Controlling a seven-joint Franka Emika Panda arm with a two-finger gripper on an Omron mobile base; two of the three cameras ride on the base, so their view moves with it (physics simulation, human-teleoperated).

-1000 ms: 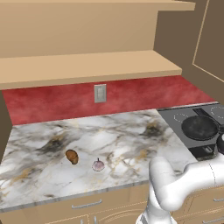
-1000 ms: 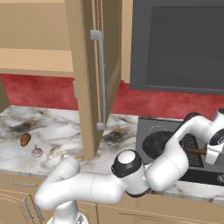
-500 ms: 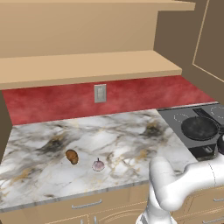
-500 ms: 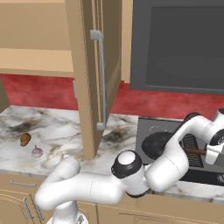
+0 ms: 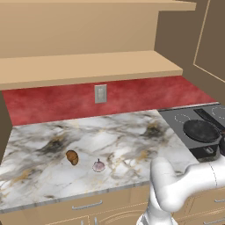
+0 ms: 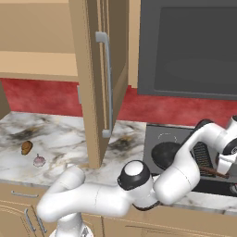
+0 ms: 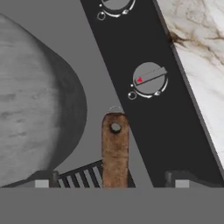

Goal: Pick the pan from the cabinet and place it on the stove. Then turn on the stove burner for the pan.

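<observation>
The dark pan [image 6: 163,153] rests on the stove [image 6: 158,136] over a burner ring, and it also shows as the pan [image 5: 200,130] at the right. In the hand view another round, grey thing fills the left side and the pan's brown handle [image 7: 115,146] runs up from the bottom. My gripper [image 7: 112,183] is open, one fingertip [image 7: 42,182] far on each side of the handle without touching it. At the stove's front right my gripper [image 6: 225,167] hovers over the handle's end. The cabinet door [image 6: 99,83] stands open, and the cabinet shelf [image 5: 88,66] is bare.
Two round knobs [image 7: 149,78] sit on the stove's black front strip, right of the handle. A brown lump [image 5: 72,157] and a small garlic bulb [image 5: 99,165] lie on the marble counter [image 5: 114,140]. A dark microwave [image 6: 190,46] hangs above the stove.
The gripper's jaws have spread apart and let go of the pan's handle. The pan's handle and the arm have shifted a little.
</observation>
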